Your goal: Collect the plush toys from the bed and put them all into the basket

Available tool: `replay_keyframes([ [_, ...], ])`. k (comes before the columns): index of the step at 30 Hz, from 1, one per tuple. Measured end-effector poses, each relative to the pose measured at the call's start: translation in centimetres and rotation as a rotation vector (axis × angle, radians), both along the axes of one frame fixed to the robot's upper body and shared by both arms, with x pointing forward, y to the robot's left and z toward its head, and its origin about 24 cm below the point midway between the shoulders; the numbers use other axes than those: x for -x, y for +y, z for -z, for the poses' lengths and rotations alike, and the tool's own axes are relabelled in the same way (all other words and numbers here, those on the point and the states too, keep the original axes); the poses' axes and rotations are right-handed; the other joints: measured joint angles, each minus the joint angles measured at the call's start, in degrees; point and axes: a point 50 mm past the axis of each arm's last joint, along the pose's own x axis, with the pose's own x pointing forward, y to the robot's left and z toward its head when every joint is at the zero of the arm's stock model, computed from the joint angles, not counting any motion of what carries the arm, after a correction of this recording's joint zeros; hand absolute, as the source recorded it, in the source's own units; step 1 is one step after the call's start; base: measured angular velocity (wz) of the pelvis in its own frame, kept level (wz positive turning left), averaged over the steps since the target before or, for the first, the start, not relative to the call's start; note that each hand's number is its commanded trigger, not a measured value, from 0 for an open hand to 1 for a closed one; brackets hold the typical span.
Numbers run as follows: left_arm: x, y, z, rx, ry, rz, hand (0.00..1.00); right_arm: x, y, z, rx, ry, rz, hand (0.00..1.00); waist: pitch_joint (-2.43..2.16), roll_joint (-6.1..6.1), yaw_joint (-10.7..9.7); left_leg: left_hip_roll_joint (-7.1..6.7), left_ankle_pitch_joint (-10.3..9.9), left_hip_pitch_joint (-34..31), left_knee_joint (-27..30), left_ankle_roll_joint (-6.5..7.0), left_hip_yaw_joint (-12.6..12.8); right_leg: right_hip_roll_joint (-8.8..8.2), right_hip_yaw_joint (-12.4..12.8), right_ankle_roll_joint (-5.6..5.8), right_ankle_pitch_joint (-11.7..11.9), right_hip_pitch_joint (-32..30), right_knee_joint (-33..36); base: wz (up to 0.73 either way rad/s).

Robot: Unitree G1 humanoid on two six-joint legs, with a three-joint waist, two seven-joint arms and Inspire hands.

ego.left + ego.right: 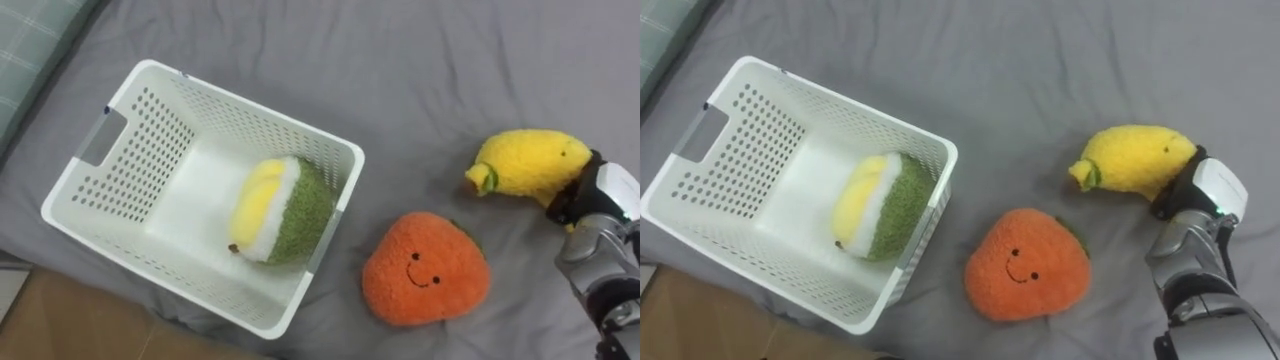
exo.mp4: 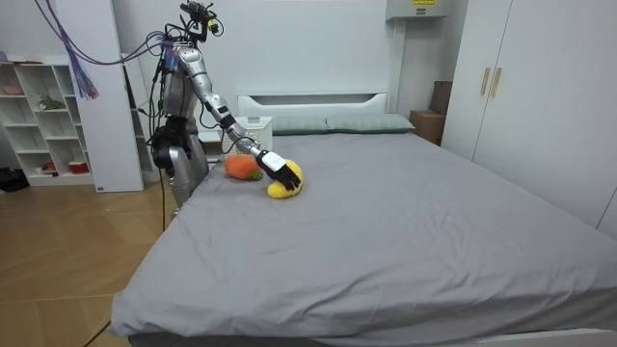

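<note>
Toys, plush, three on the grey bed [image 1: 400, 60], seen from the bedside where the robot stands near the headboard end.

1. Green and yellow toy [image 1: 285, 210]: lying inside the white basket [image 1: 250, 105], against its right wall. Counts as collected.
2. Orange toy [image 1: 425, 270], smiling face up: flat on the cover just beside the basket's near right corner, apart from the hand. Not yet collected.
3. Yellow lemon toy [image 1: 525, 160]: on the cover to the right of the orange one and further from the robot. This is the item about to be grasped.

Right hand [image 1: 605, 195]: arm stretched out over the bed, hand touching the lemon's blunt right end. I cannot tell whether its fingers have curled round the toy.

Key relation: the lemon lies to the left of the hand. Its long axis runs across the robot's front, dipping slightly towards the robot on the left. Its green-tipped end points left, towards the orange toy and the basket. The hand therefore meets it end-on. Judgement: a carry to the basket would run leftwards over the orange toy.
</note>
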Motion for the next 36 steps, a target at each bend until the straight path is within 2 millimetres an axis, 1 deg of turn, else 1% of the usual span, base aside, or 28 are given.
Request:
replay_keyframes([
  [6,0.2,-0.5,0.2,0.029,0.010,0.055,0.00,-0.3,-0.4,-0.6,0.051,0.019,-0.045,1.00,0.04,-0.09,0.02,-0.01,0.09,0.53,-0.13,0.00,0.05,0.03,0.22,0.01,0.00,0.41,0.02,0.00],
  [11,0.3,-0.7,0.3,0.040,0.010,0.075,0.00,-0.6,-0.1,-0.9,0.062,0.030,-0.091,1.00,0.20,-0.42,-0.05,0.06,0.16,0.87,-0.15,-0.11,0.16,0.22,0.89,-0.04,0.02,0.62,0.04,-0.03],
  [15,0.2,-0.8,0.2,0.048,0.006,0.083,0.00,-0.6,0.0,-0.8,0.050,0.041,-0.100,1.00,0.11,-0.72,-0.21,0.07,0.22,0.88,-0.14,-0.13,0.12,0.21,0.95,-0.07,0.04,0.56,0.33,0.00],
  [16,0.1,-0.8,0.2,0.048,0.003,0.084,0.00,-0.7,0.0,-0.8,0.049,0.041,-0.102,1.00,0.01,-0.90,-0.21,0.07,0.23,0.92,-0.13,-0.13,0.10,0.18,0.95,-0.07,0.04,0.56,0.44,0.00],
  [19,0.1,-0.5,0.2,0.040,0.002,0.084,0.00,-0.7,0.0,-0.7,0.044,0.045,-0.102,1.00,-0.01,-1.33,-0.27,0.06,0.24,1.36,-0.14,-0.12,-0.03,0.16,0.91,-0.07,0.04,0.99,0.49,0.00],
  [23,-0.6,-0.1,-0.1,0.027,-0.014,0.087,0.00,-0.7,0.1,-0.7,0.039,0.047,-0.107,1.00,-0.06,-1.94,-0.32,0.06,0.38,1.59,-0.13,-0.12,-0.01,0.12,0.90,-0.07,0.04,1.25,0.50,0.00],
  [25,-0.6,0.0,-0.2,0.025,-0.021,0.079,0.00,-0.7,0.2,-0.7,0.021,0.038,-0.107,1.00,-0.07,-2.17,-0.42,0.11,0.39,2.43,-0.30,-0.10,0.65,0.03,1.28,-0.07,0.04,1.71,0.69,-0.11],
  [27,-0.4,0.2,-0.2,0.022,-0.025,0.065,0.00,-1.2,0.5,-1.2,0.008,0.013,-0.127,1.00,-0.12,-2.33,-0.64,0.14,0.40,3.33,-0.54,-0.08,1.44,-0.09,1.47,-0.06,0.03,2.25,0.80,-0.17],
  [28,-0.3,0.5,-0.2,0.018,-0.026,0.056,0.00,-1.7,1.0,-1.7,0.013,-0.016,-0.155,1.00,-0.30,-2.63,-0.98,0.18,0.41,3.75,-0.63,-0.06,1.63,-0.12,1.56,-0.06,0.03,2.41,0.86,-0.12],
  [29,-0.3,0.5,-0.2,0.018,-0.027,0.051,0.00,-2.0,1.2,-2.0,0.013,-0.031,-0.167,1.00,-0.29,-2.69,-1.34,0.19,0.42,4.12,-0.73,-0.06,1.66,-0.11,1.58,-0.06,0.03,2.73,0.85,-0.08],
  [30,-0.3,0.7,-0.2,0.015,-0.027,0.051,0.00,-2.2,1.7,-2.3,0.010,-0.054,-0.194,1.00,-0.44,-2.94,-1.89,0.20,0.46,5.25,-1.13,-0.01,1.63,-0.11,1.56,-0.05,0.03,3.72,0.80,0.00],
  [31,-0.2,0.8,-0.3,0.012,-0.028,0.049,0.00,-2.1,2.1,-2.2,0.004,-0.071,-0.220,1.00,-0.72,-3.38,-2.02,0.24,0.46,6.78,-1.63,-0.01,1.65,-0.02,1.72,-0.03,0.02,5.11,0.56,0.00],
  [32,0.0,0.9,-0.2,0.009,-0.030,0.044,0.00,-1.8,2.4,-1.9,-0.002,-0.071,-0.242,1.00,-1.18,-4.04,-2.06,0.25,0.46,8.23,-2.03,-0.01,1.66,0.03,1.86,0.02,-0.01,6.40,0.45,0.00],
  [34,0.6,1.3,-0.2,0.007,-0.036,0.014,0.00,-1.7,3.0,-2.0,0.001,-0.077,-0.286,1.00,-1.88,-5.03,-2.26,0.25,0.45,9.87,-2.57,-0.01,1.69,0.11,2.12,0.14,-0.09,7.97,0.10,0.00],
  [35,1.1,1.4,-0.2,0.006,-0.030,-0.001,0.00,-2.0,3.6,-2.6,0.013,-0.103,-0.317,1.00,-2.01,-5.38,-2.82,0.21,0.45,10.84,-2.74,-0.01,1.70,0.14,2.29,0.15,-0.10,8.99,-0.19,0.00],
  [36,1.5,1.4,-0.1,0.007,-0.025,-0.003,0.00,-2.1,3.9,-3.0,0.025,-0.118,-0.337,1.00,-2.00,-5.41,-3.17,0.19,0.45,11.36,-2.82,-0.01,1.73,0.14,2.28,0.16,-0.10,9.50,-0.25,0.00],
])
